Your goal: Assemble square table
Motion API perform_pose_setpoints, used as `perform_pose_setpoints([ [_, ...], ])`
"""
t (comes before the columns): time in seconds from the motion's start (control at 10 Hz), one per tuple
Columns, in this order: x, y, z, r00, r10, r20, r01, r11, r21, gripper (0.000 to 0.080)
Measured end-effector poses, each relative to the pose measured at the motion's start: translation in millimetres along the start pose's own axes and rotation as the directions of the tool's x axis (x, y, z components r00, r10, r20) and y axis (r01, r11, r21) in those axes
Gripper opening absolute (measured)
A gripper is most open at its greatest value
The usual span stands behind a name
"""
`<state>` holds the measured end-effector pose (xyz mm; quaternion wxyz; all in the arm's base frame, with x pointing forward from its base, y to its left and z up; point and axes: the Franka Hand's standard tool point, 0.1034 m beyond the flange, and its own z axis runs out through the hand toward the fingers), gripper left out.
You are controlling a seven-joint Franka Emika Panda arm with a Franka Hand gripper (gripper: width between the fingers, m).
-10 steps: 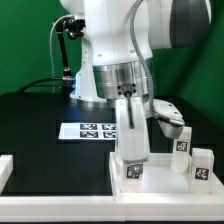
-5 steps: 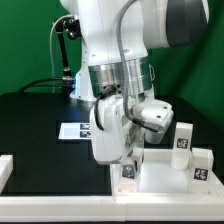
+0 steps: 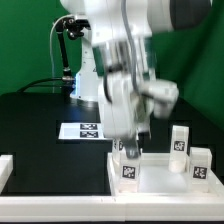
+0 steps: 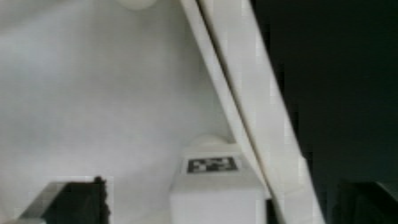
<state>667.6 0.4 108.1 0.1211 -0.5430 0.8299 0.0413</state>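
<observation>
Since a moment ago, the big white arm (image 3: 120,60) has swung upright, and its gripper (image 3: 128,150) now hangs over the square table (image 3: 160,178), its fingers spread apart and holding nothing. Behind the arm is a green wall (image 3: 30,40). Under everything lies the black bench (image 3: 50,140). Beyond the gripper rests the marker board (image 3: 82,130). Right below the gripper stands one small leg block (image 3: 129,169). Two more leg blocks (image 3: 181,141) stand farther off, on the slab's other side. A white rail (image 3: 5,170) lies close in front.
</observation>
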Motion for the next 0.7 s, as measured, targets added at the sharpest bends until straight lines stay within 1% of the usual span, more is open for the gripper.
perform_pose_setpoints([
  [0.1,-5.9,2.4,-16.9,1.0,-0.005,0.012,0.005,1.0,0.011,0.0647],
  [0.2,-16.8,5.2,-31.7,1.0,-0.014,0.028,0.014,1.0,0.005,0.0647],
  [0.3,-23.3,5.0,-39.2,0.999,-0.026,0.037,0.026,1.0,0.0,0.0647],
  [0.4,-20.2,5.2,-34.2,0.999,-0.028,0.032,0.028,1.0,0.0,0.0649],
  [0.7,-20.9,6.1,-33.0,0.999,-0.03,0.032,0.03,1.0,-0.002,0.0649],
])
